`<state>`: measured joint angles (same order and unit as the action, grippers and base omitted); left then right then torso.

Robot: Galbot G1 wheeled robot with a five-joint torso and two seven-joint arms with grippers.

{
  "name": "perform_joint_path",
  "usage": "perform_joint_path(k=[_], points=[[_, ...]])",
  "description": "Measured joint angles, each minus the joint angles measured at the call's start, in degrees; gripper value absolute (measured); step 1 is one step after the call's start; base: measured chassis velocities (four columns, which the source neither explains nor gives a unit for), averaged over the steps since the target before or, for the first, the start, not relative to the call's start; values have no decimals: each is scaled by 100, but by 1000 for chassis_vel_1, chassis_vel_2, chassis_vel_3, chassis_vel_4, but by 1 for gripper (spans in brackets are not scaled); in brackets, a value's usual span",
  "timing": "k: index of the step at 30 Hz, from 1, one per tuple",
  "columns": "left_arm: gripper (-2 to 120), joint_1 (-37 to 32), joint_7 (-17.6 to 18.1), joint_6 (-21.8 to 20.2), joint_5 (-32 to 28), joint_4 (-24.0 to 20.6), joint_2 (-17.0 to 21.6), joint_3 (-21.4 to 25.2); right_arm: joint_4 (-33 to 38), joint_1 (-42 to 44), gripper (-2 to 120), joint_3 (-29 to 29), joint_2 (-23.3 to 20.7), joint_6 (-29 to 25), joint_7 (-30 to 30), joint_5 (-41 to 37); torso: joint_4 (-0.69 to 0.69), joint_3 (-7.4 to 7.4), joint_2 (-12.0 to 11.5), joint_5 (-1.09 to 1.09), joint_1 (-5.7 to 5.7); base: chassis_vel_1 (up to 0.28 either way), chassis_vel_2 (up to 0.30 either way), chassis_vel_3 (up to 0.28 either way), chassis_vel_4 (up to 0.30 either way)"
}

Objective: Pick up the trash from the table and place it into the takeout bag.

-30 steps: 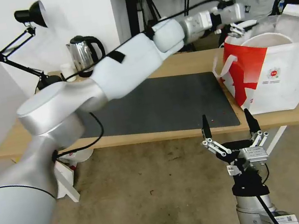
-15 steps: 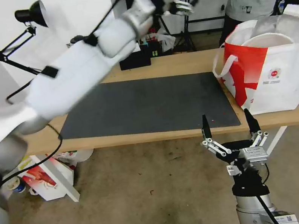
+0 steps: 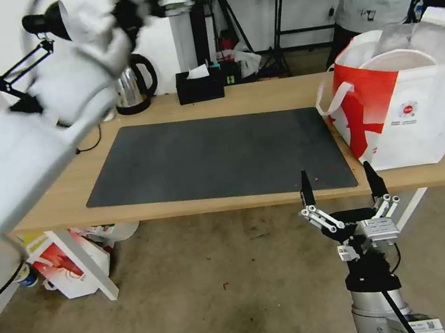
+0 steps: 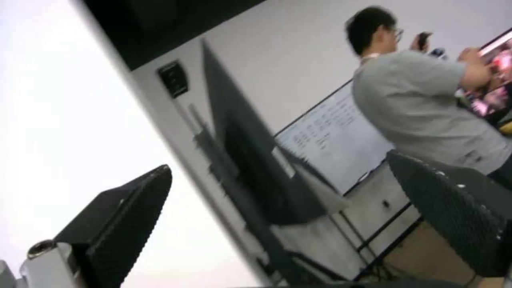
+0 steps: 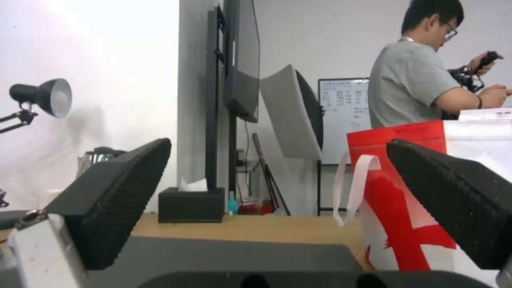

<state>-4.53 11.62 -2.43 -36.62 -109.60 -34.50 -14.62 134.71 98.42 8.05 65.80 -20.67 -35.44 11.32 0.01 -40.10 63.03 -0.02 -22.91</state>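
Trash is inside the takeout bag (image 3: 423, 110): a white round bowl (image 3: 403, 58) shows at the bag's open top, with clear plastic behind it. The bag is big, boxy and white, with a wide red patch on its side, a small round red logo (image 3: 407, 109) and white strap handles (image 3: 334, 97). It stands at the right end of the tabletop (image 3: 273, 92), close to the front edge and just right of the dark grey mat (image 3: 220, 155). In the right wrist view the bag (image 5: 427, 200) shows red and white with its strap hanging down.

The mat is bare and flat, so there is lots of open room in the middle. At the back edge stand a steel kettle (image 3: 132, 87), a black tissue box (image 3: 198, 85) and a black desk lamp (image 3: 47, 19).

The left claw (image 3: 172, 1) is high up in the air, above the back left of the tabletop, far from the bag. Its two fingers are spread apart and hold nothing.

The right claw (image 3: 339, 184) sits low in front of the tabletop's front edge, pointing up. Its fingers are spread wide with nothing between them.
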Motion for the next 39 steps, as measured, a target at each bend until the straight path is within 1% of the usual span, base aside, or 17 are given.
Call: perform_joint_path(k=[3,4,7,8,9,10,12,13,17,18,21,27,30,31,34,35,39], points=[[100,-1160,214,1,4,-449,249,1081,0,0,100,0,0,0,0,0,-1,0,0,1,0,0,0,0,0],[100,-1160,214,1,4,-449,249,1081,0,0,100,0,0,0,0,0,-1,0,0,1,0,0,0,0,0],[100,-2537,389,-14,85,-841,322,2257,0,0,100,0,1,0,0,0,1,0,1,1,1,0,0,0,0],[100,-2537,389,-14,85,-841,322,2257,0,0,100,0,1,0,0,0,1,0,1,1,1,0,0,0,0],[100,-3009,448,-14,153,-959,310,2635,0,0,100,0,0,0,0,0,1,0,0,-1,0,0,0,0,0],[100,-3260,491,-11,192,-1017,269,2843,0,0,100,0,0,0,0,0,3,0,0,-1,0,0,0,0,0],[100,-3812,580,-8,304,-1174,58,3363,0,0,100,0,0,0,0,0,-6,0,0,0,0,0,0,0,0],[100,-3812,580,-8,304,-1174,58,3363,0,0,100,0,0,0,0,0,-6,0,0,0,0,0,0,0,0],[100,-4792,643,-17,485,-1603,-326,4282,0,0,100,0,0,0,0,0,0,0,0,1,0,0,0,0,0],[100,-4792,643,-17,485,-1603,-326,4282,0,0,100,0,0,0,0,0,0,0,0,1,0,0,0,0,0],[100,-5527,632,-26,638,-1972,-661,4822,0,0,100,0,0,0,0,0,-1,0,1,1,0,0,0,0,0],[100,-6336,555,-20,882,-2442,-1089,5292,0,0,100,0,1,0,0,0,-3,0,0,3,-1,0,0,0,0],[100,-7158,454,43,1185,-2786,-1572,5639,0,0,100,1,0,0,0,0,-1,0,0,2,-1,0,0,0,0],[100,-7158,454,43,1185,-2786,-1572,5639,0,0,100,1,0,0,0,0,-1,0,0,2,-1,0,0,0,0],[100,-7947,327,227,1533,-3100,-2241,5906,0,0,100,0,0,0,0,0,0,0,1,2,0,0,0,0,0],[100,-7947,327,227,1533,-3100,-2241,5906,0,0,100,0,0,0,0,0,0,0,1,2,0,0,0,0,0],[100,-8390,301,380,1660,-3267,-2675,5934,0,0,100,0,0,0,0,0,-1,0,0,2,0,0,0,0,0]])
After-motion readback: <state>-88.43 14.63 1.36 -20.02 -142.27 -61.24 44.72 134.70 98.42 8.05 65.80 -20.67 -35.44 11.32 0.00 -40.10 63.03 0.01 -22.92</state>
